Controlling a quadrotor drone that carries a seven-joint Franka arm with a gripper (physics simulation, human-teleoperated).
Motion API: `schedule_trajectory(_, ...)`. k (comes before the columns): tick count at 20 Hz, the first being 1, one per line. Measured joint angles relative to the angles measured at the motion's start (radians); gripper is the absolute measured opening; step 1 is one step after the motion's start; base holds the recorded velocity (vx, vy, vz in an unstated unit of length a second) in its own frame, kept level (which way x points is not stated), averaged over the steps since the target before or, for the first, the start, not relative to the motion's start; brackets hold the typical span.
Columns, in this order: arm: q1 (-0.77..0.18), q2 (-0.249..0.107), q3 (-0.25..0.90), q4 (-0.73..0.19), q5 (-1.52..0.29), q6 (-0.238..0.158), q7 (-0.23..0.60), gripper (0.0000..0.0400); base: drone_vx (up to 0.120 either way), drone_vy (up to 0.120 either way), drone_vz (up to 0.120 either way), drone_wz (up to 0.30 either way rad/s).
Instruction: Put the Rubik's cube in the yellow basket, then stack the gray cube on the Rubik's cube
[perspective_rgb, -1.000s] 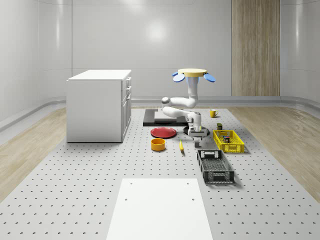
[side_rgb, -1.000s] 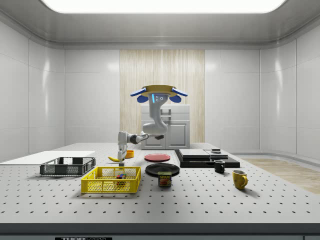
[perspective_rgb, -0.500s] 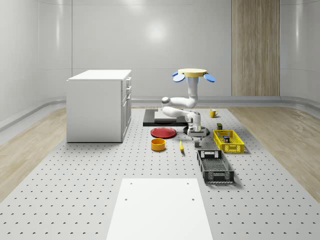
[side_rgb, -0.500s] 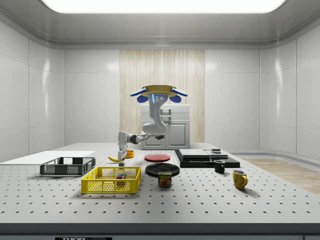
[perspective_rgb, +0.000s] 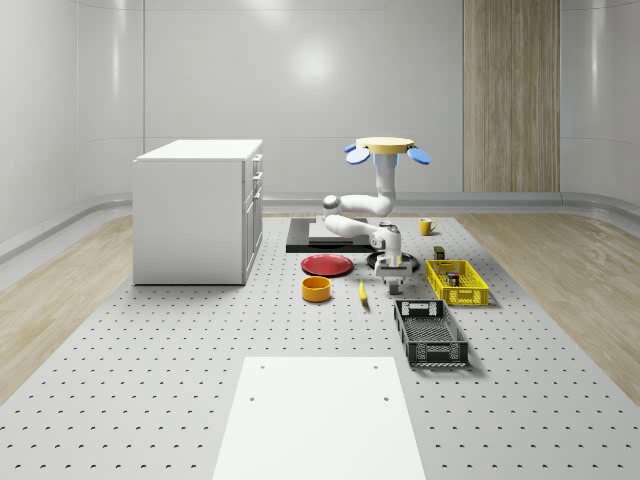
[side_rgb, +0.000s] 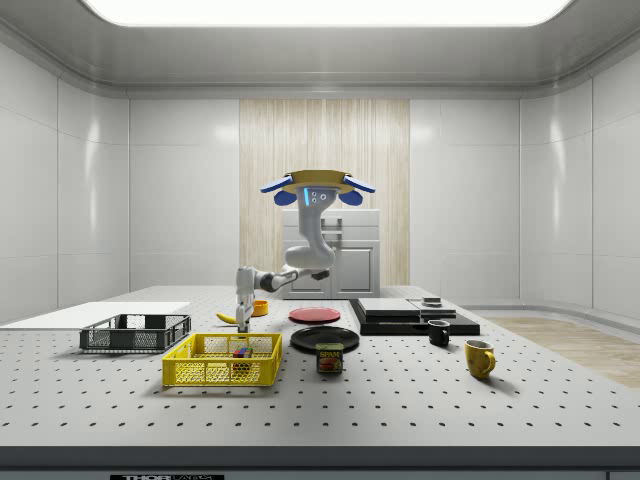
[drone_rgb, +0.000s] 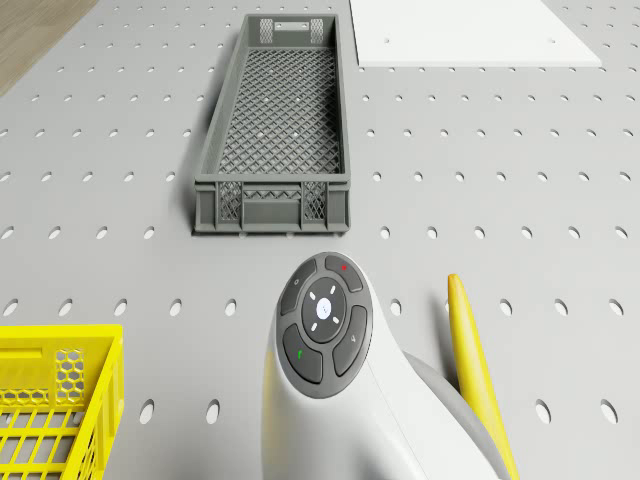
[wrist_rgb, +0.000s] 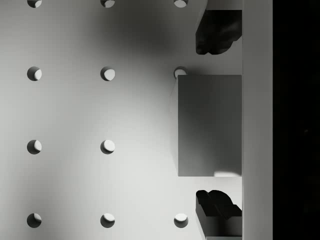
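The drone (perspective_rgb: 386, 147) hovers above the table's far middle, its arm bent down toward the near side. My gripper (perspective_rgb: 393, 280) hangs low over the gray cube (wrist_rgb: 210, 125), close beside the yellow basket (perspective_rgb: 457, 282). In the wrist view the gripper (wrist_rgb: 217, 122) is open, with one dark fingertip (wrist_rgb: 217, 30) on each side of the cube and a small gap at both. The Rubik's cube (side_rgb: 240, 352) lies inside the yellow basket (side_rgb: 222, 360). In the side view the gripper (side_rgb: 241, 310) reaches nearly to the tabletop behind the basket.
A gray mesh crate (perspective_rgb: 430, 332) lies just nearer than the gripper, and a banana (perspective_rgb: 362, 293) on its other side. An orange bowl (perspective_rgb: 316, 289), a red plate (perspective_rgb: 327, 265) and a white cabinet (perspective_rgb: 200, 210) are on the whole-scene view's left. A can (side_rgb: 329, 358) stands beside the basket.
The arm has lowered, bringing the open gripper down around the gray cube. The drone has held its place.
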Motion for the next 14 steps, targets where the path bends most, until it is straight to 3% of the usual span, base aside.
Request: schedule_trajectory(14, -0.036, 0.029, -0.033, 0.052, -0.037, 0.007, -0.004, 0.04, 0.0, 0.0, 0.0, 0.0)
